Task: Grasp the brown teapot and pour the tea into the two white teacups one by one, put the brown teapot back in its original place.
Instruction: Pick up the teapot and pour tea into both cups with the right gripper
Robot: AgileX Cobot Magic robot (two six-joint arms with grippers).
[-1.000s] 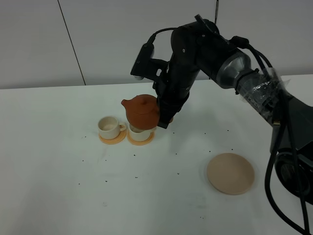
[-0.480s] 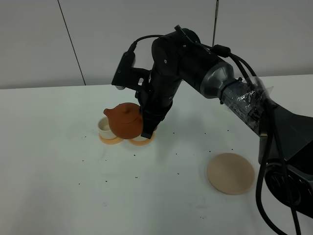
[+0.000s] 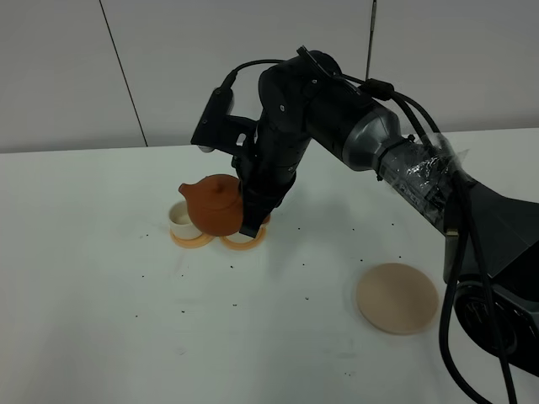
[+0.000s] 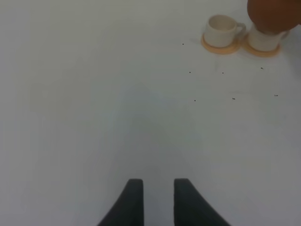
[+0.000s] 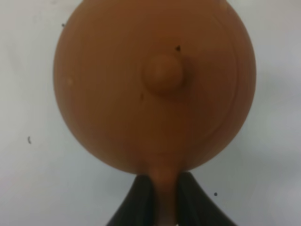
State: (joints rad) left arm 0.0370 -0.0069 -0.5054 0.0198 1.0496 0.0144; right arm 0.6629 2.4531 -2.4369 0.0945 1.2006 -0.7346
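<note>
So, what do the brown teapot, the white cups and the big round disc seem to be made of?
Brown teapot: likely unglazed clay, matte reddish-brown, no glare. White cups: probably glazed ceramic, smooth cream. Big disc: pale beige, matte; wood perhaps, grain not visible.

a squat, round brown teapot (image 3: pixel 215 206) of reddish clay, its knobbed lid on, hangs clear of the tabletop (image 3: pixel 84 295), held by its loop handle. the short spout points left, over the left teacup (image 3: pixel 178 219), and the body hides most of the right teacup (image 3: pixel 242 238) beneath it. the two small cream-white cups, each on an orange-tan coaster (image 3: pixel 192 241), stand side by side toward the far edge, left of the middle. the large pale beige disc (image 3: pixel 397 298) lies flat nearer the front right corner, well apart from them.
</note>
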